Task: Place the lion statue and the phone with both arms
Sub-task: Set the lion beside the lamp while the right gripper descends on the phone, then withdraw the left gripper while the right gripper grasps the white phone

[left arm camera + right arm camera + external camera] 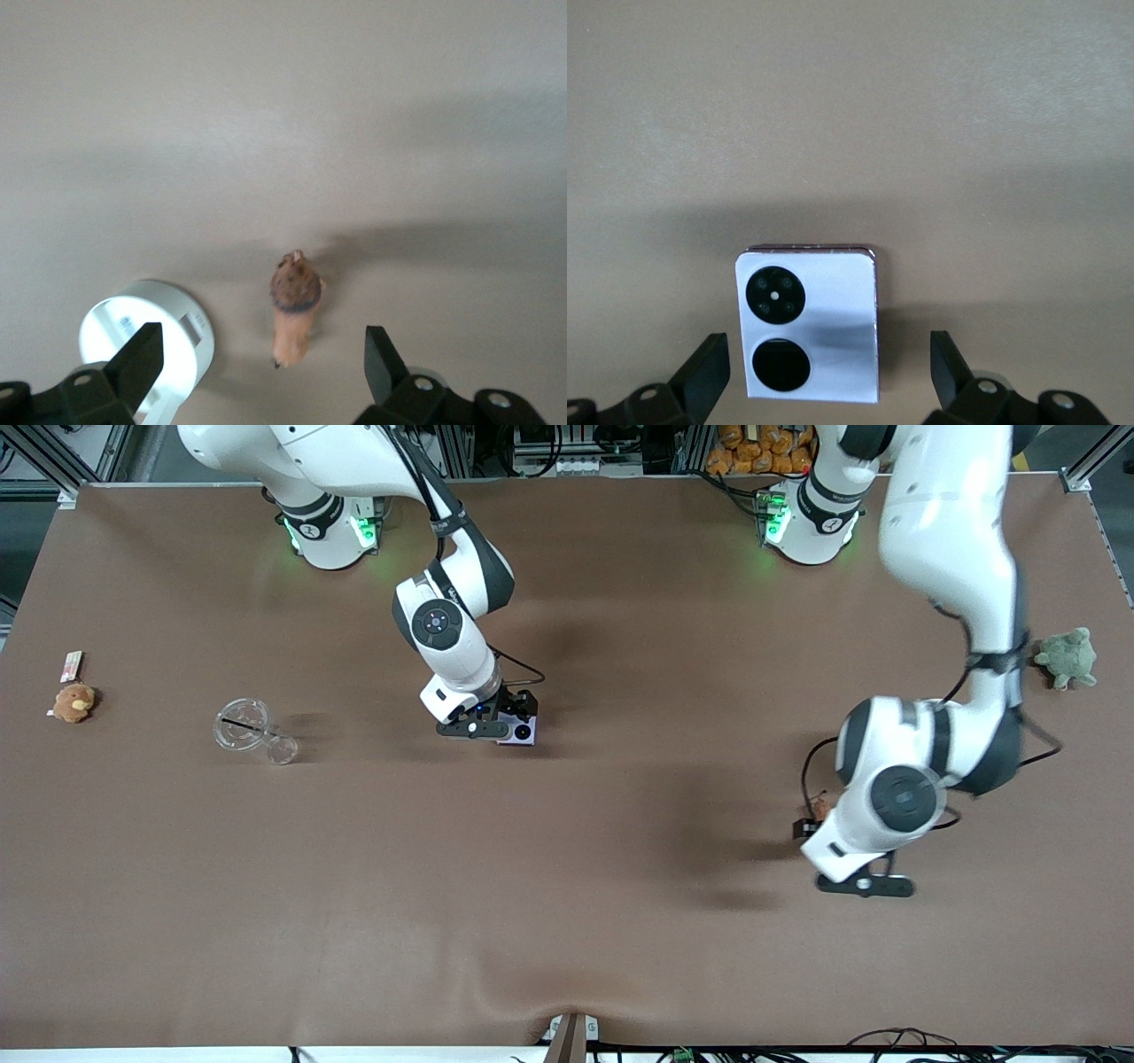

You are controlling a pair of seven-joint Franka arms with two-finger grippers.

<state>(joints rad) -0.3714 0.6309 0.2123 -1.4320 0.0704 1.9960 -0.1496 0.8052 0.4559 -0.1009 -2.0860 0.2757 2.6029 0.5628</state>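
Note:
The lion statue (295, 305), a tiny brown figurine with a darker head, stands on the brown table between and just ahead of my left gripper's (261, 359) open fingers. In the front view the lion (819, 808) peeks out beside the left gripper (819, 828), toward the left arm's end of the table. The pale lavender phone (808, 328) lies flat with its two black circles up, between my right gripper's (828, 363) open fingers. In the front view the phone (521, 732) lies mid-table under the right gripper (498, 724).
A white round-topped stand (146, 341) sits close beside the lion. A clear cup (252, 731) lies on its side toward the right arm's end, with an orange-brown plush (73, 702) and a small card (71, 664) near that edge. A green plush turtle (1067, 657) sits near the left arm's edge.

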